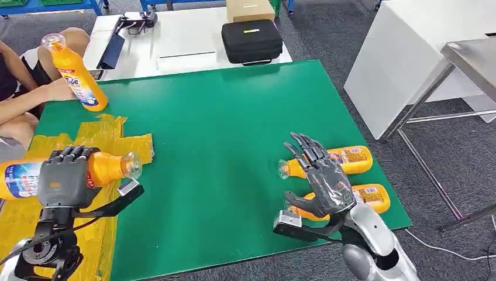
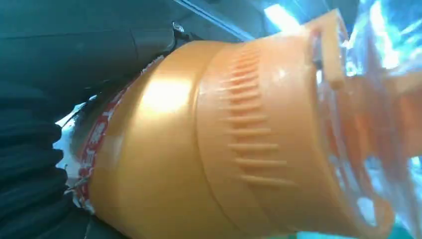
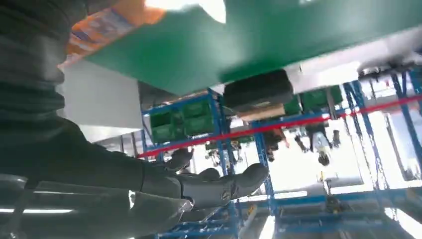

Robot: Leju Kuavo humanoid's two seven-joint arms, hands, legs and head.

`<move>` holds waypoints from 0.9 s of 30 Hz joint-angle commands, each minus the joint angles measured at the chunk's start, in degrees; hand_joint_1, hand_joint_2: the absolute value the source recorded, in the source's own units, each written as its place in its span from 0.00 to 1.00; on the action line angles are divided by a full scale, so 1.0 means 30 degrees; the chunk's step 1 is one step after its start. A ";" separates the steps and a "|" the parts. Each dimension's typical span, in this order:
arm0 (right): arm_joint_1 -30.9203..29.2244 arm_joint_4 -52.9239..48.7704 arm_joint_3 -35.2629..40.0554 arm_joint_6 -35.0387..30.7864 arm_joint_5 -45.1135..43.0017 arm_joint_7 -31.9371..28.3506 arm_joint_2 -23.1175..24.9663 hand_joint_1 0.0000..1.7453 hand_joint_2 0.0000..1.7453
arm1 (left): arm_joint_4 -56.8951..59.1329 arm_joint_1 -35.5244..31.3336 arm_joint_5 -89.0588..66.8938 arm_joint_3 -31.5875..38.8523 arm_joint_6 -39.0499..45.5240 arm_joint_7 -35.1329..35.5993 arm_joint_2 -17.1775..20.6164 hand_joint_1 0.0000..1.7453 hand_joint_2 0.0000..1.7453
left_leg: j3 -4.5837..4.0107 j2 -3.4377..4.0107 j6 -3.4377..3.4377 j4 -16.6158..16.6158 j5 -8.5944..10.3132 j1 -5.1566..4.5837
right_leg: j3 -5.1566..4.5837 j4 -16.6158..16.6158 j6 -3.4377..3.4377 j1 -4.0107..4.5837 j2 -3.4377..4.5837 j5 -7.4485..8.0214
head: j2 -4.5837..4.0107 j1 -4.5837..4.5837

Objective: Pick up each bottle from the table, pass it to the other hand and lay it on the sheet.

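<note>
My left hand (image 1: 63, 177) grips an orange bottle (image 1: 108, 168) around its middle, holding it level over the yellow sheet (image 1: 111, 140) at the table's left, clear cap pointing right. Up close, the same bottle (image 2: 209, 144) shows its ribbed shoulder and clear cap. My right hand (image 1: 319, 175) hovers with fingers spread and nothing in it, above two orange bottles lying on the green mat: a farther one (image 1: 345, 159) and a nearer one (image 1: 365, 198). A person's hand (image 1: 58, 89) holds another orange bottle (image 1: 76, 73) upright at the mat's far left corner.
The green mat (image 1: 222, 134) covers the table. Behind it stands a white table (image 1: 175, 41) with a black case (image 1: 251, 41) and a cardboard box (image 1: 250, 10). A metal table (image 1: 468, 58) and a white cabinet (image 1: 403, 52) stand to the right.
</note>
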 commanded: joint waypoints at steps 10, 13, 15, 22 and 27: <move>0.1668 -0.1178 -0.1623 0.4043 0.0738 -0.0750 0.0271 0.00 1.00 | 0.6319 -0.0863 -0.0005 0.0510 -0.2644 0.0196 -0.0785 1.00 1.00 | 0.0091 -0.0003 -0.0033 -0.0040 -0.0011 -0.0004 | 0.0098 -0.0043 -0.0038 -0.0008 0.0054 -0.0013 | 0.0000 0.0000; 0.1646 -0.1004 -0.1672 0.4239 0.0763 -0.0766 0.0081 0.00 1.00 | 0.6768 -0.0924 -0.0005 0.0794 -0.2513 0.0016 -0.1053 0.91 1.00 | 0.0079 -0.0018 -0.0031 -0.0030 -0.0008 0.0001 | 0.0084 -0.0037 -0.0036 -0.0004 0.0034 -0.0015 | 0.0000 0.0000; 0.1442 -0.0724 -0.1564 0.4964 0.0793 -0.0589 -0.0252 0.00 1.00 | 0.7062 -0.0891 -0.0005 0.1015 -0.2492 -0.0065 -0.1259 0.00 1.00 | 0.0075 -0.0014 -0.0026 -0.0024 -0.0011 0.0001 | 0.0082 -0.0035 -0.0032 -0.0006 0.0034 -0.0017 | 0.0000 0.0000; 0.1067 0.0112 -0.1749 0.6058 0.0707 0.0039 -0.0889 0.00 1.00 | 0.7379 -0.0632 0.0006 0.2104 -0.2078 -0.0421 -0.2235 0.00 1.00 | 0.0060 0.0008 -0.0018 -0.0024 -0.0008 -0.0009 | 0.0072 -0.0033 -0.0022 -0.0013 0.0047 -0.0005 | 0.0000 -0.0007; 0.1587 -0.0356 -0.2369 0.6589 0.1238 0.0587 -0.0772 0.00 1.00 | 0.7068 -0.0333 0.0769 0.2657 -0.1648 -0.0842 -0.2761 0.00 1.00 | 0.0122 0.0001 -0.0043 -0.0033 -0.0033 0.0002 | 0.0144 -0.0055 -0.0052 -0.0006 0.0078 -0.0027 | 0.0000 0.0000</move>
